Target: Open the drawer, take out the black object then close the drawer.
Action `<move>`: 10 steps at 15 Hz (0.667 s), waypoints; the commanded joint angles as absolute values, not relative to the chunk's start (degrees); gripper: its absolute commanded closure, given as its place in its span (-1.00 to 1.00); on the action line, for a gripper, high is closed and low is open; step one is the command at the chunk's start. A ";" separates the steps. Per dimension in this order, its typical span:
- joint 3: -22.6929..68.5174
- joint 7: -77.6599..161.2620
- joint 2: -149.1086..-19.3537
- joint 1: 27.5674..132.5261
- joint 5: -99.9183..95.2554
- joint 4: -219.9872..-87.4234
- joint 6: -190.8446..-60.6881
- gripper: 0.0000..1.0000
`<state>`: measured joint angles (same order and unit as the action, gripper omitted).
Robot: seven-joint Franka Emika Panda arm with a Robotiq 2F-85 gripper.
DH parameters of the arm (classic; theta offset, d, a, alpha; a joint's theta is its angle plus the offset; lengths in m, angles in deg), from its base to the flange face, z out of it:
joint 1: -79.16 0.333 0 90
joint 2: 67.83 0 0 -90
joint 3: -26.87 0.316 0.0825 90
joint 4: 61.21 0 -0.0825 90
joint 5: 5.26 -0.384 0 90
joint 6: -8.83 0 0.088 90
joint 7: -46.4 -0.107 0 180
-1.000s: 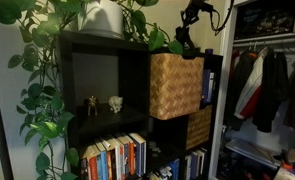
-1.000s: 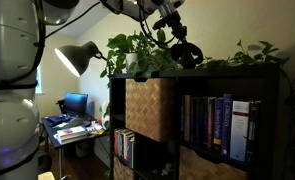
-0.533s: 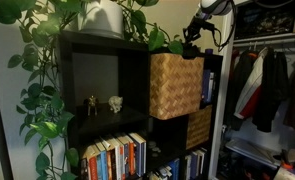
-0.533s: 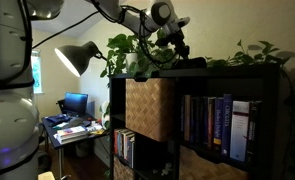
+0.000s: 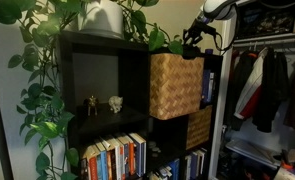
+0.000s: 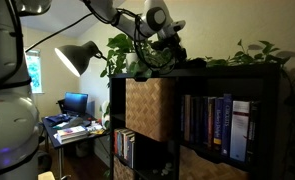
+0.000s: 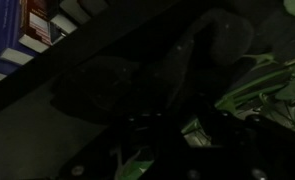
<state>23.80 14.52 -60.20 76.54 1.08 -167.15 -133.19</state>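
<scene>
Since a second ago the gripper (image 6: pixel 172 48) has been lowering toward the top of the black shelf (image 6: pixel 227 72), almost straight down; it is now hanging among the leaves of the plant (image 6: pixel 137 52) above the shelf's top board. Its jaws are standing partly apart and opening, though both exterior views are showing it small and dark, and the wrist view is giving only shadow, book spines (image 7: pixel 37 25) and green leaves (image 7: pixel 262 90).

A black object (image 6: pixel 194 63) is lying on the shelf top right at the gripper's fingertips, just being let go. It seems to be stretching along the board, though its outline is blurring into the foliage.

The drawer (image 5: pixel 175 85), a light tan wicker bin, is sitting upright in the upper cubby directly below the gripper, in both exterior views (image 6: pixel 150 108). Being cube-shaped, it is showing no clear long axis; its front is facing out of the shelf toward the room, and it appears to be standing slightly proud of the frame.
</scene>
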 commanded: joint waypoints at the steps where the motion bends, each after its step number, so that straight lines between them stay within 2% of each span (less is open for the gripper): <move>1: 26.01 13.24 -56.03 75.60 2.61 -169.43 -133.82 -0.39; 5: 28.39 13.21 -54.20 75.36 5.09 -167.70 -131.33 -0.91; 7: 29.15 14.60 -53.23 76.02 3.43 -167.34 -129.25 -1.00; 10: 30.11 16.12 -52.32 76.98 0.42 -166.39 -122.89 -1.00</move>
